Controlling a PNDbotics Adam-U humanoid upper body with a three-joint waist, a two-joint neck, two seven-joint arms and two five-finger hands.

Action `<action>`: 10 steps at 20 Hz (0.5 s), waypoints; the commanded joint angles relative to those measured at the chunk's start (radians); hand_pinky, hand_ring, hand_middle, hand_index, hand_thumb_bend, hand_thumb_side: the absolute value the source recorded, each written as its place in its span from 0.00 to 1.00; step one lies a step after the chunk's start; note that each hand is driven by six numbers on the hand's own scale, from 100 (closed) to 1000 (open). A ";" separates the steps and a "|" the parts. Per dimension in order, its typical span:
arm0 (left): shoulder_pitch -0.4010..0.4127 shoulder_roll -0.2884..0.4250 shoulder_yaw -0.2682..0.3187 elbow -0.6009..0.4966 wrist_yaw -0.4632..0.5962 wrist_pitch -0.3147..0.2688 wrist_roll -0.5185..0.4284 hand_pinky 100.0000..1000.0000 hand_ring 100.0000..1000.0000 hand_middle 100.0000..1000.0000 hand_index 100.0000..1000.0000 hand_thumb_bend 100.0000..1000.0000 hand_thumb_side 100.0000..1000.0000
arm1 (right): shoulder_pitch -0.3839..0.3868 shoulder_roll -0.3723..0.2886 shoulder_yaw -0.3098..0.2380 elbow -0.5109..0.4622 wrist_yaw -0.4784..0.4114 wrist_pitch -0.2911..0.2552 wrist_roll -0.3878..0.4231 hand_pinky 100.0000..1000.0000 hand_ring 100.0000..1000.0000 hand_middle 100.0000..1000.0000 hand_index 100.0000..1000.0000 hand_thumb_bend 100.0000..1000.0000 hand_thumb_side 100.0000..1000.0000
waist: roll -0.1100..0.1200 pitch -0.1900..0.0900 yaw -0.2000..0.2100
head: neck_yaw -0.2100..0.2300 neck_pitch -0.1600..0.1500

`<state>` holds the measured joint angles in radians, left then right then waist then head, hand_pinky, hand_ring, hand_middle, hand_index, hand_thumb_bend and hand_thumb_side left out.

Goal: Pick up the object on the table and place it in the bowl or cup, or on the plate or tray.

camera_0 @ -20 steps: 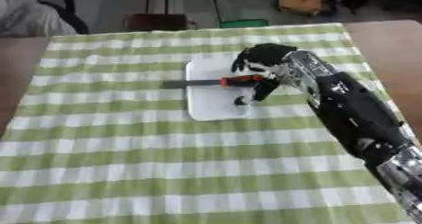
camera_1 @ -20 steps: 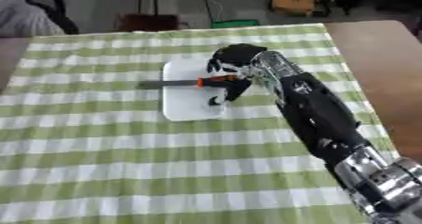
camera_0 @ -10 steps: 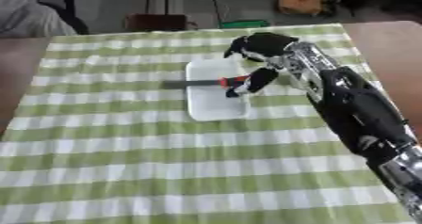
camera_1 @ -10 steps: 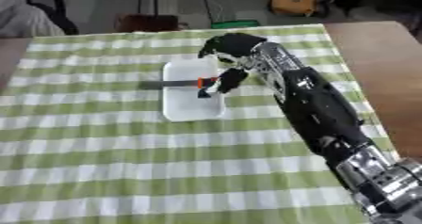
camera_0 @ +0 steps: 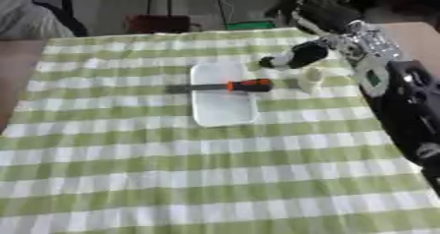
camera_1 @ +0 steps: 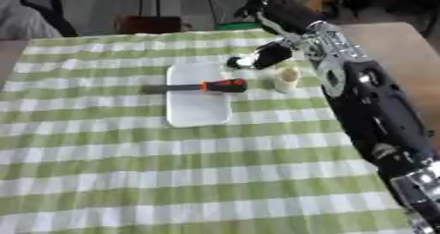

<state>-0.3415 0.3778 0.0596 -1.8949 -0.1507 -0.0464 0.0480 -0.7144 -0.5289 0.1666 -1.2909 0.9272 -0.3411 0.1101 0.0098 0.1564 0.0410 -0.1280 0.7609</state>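
- The knife [camera_0: 225, 86], with a red handle and a dark blade, lies across the white tray [camera_0: 223, 111]; its blade tip sticks out over the tray's left edge.
- The tray lies on the green checked cloth [camera_0: 172, 169] that covers the desk [camera_0: 419, 39], in the far half near the middle.
- The right hand [camera_1: 273, 13] is now raised above the far half of the desk. Half a second ago it was low over the tray, beside the knife handle.
- Its fingers [camera_1: 258, 57] are relaxed and hold nothing; one dark fingertip hangs near the tray's far right corner, apart from the knife.
- A small pale round thing [camera_1: 285, 79], which the hand covered before, now shows just right of the tray.
- The knife and tray stay where they were.
- The left hand shows in no view.
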 commanded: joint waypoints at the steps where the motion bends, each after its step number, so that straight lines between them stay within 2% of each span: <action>1: -0.008 0.027 0.008 -0.010 -0.002 -0.002 0.003 0.53 0.68 0.79 0.83 0.61 0.80 | 0.029 -0.075 -0.017 -0.106 -0.061 0.033 -0.045 0.51 0.57 0.68 0.83 0.59 0.65 | -0.001 -0.012 0.000 | 0.006 -0.011; 10: -0.004 0.025 0.005 -0.006 0.000 -0.005 -0.003 0.52 0.68 0.79 0.83 0.61 0.80 | 0.201 -0.144 -0.063 -0.342 -0.206 0.156 -0.016 0.50 0.56 0.66 0.83 0.57 0.65 | 0.002 -0.004 -0.018 | 0.030 -0.026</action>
<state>-0.3391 0.3781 0.0594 -1.8916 -0.1507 -0.0486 0.0460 -0.5041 -0.6307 0.1241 -1.5829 0.7468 -0.2027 0.0902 0.0111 0.1658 0.0237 -0.1030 0.7460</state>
